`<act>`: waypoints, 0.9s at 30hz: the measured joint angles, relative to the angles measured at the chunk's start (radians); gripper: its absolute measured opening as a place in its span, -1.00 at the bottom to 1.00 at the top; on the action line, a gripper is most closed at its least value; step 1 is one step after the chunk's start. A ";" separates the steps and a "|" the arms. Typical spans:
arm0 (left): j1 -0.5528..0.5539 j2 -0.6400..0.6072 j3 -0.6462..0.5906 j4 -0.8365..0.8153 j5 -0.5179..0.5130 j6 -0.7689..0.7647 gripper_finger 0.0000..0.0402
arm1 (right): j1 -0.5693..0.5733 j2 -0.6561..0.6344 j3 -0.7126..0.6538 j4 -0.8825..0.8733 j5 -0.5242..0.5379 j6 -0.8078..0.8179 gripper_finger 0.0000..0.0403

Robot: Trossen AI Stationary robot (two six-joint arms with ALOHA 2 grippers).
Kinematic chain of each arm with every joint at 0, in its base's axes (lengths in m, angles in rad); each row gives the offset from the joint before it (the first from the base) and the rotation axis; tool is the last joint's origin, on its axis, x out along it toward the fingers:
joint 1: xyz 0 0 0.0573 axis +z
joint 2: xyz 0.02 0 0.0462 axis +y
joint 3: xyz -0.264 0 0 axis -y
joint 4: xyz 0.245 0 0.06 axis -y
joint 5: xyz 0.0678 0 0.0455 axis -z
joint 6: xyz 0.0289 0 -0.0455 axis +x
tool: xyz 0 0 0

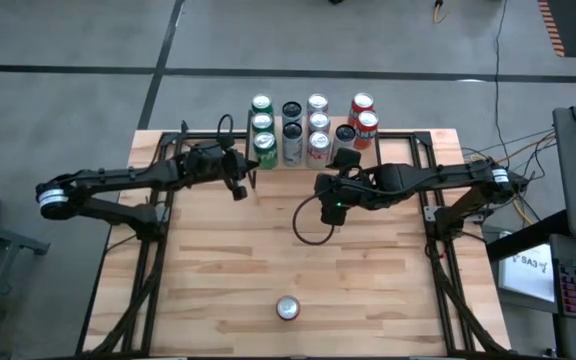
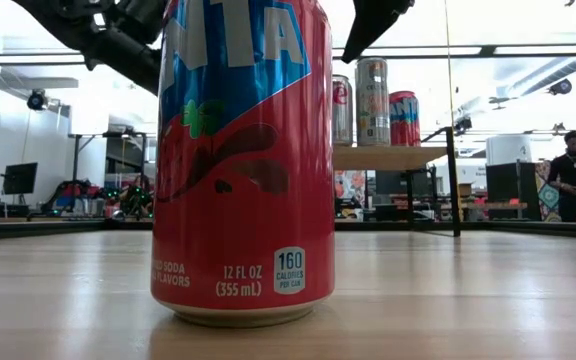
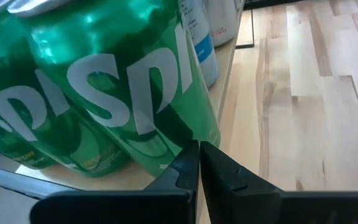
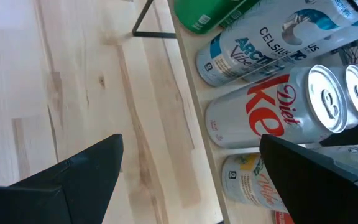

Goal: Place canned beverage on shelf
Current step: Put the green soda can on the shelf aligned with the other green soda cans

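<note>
Red can [image 1: 287,308] alone at the near edge, shelf [image 2: 393,157] packed at the far edge.

Glossy red aluminium cylinder, upright on the pale butcher-block table [image 1: 218,270], well apart from both arms; in the low view it fills the frame, top cut off, lettering only partly readable. The shelf is a light wood board on thin black legs, crowded with upright cans: green ones [image 1: 263,128] on its left, silver and dark in the middle, red ones [image 1: 364,118] on its right. Left gripper [image 3: 199,163] sits pinched tight, empty, right against a green can [image 3: 114,93]. Right gripper [image 4: 191,180] spread wide, empty, just in front of a silver diet cola can [image 4: 278,109]; its fingers hide part of the row.
</note>
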State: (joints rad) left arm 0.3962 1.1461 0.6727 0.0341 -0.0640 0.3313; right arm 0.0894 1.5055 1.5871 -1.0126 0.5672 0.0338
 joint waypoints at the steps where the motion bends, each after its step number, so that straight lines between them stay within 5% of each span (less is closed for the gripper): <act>1: 0.000 0.006 0.002 0.000 -0.003 0.000 -1.00 | 0.000 0.000 0.000 0.000 0.000 0.000 0.83; 16: -0.002 -0.088 -0.030 -0.029 -0.040 -0.018 -1.00 | 0.000 0.001 -0.005 -0.004 -0.001 0.019 0.83; 27: -0.003 -0.172 -0.030 0.235 0.045 -0.044 -1.00 | 0.000 0.002 -0.006 0.000 -0.001 0.019 0.83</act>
State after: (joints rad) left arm 0.3935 0.9741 0.6430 0.2687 -0.0193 0.2869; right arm 0.0895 1.5070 1.5806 -1.0130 0.5660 0.0528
